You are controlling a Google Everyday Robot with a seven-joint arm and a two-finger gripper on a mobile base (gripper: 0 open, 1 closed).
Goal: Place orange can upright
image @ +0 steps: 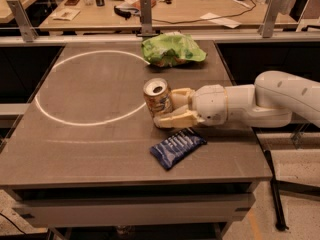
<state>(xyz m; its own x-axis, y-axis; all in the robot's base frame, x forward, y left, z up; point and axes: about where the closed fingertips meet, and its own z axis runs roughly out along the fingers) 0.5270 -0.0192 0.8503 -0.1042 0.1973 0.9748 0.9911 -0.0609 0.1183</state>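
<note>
The orange can [157,96] stands nearly upright, tilted a little, low over or on the grey table [90,139] right of centre. Its silver top with the pull-tab hole faces up. My gripper [169,107] reaches in from the right on a white arm [260,104]. Its cream fingers [176,119] are opening around the can's right side, one behind and one in front. I cannot tell whether the can's base touches the table.
A green chip bag [171,49] lies at the back of the table. A flat blue snack packet [177,147] lies just in front of the gripper. A white circle line [60,119] marks the left of the table. A cluttered desk [200,4] stands behind.
</note>
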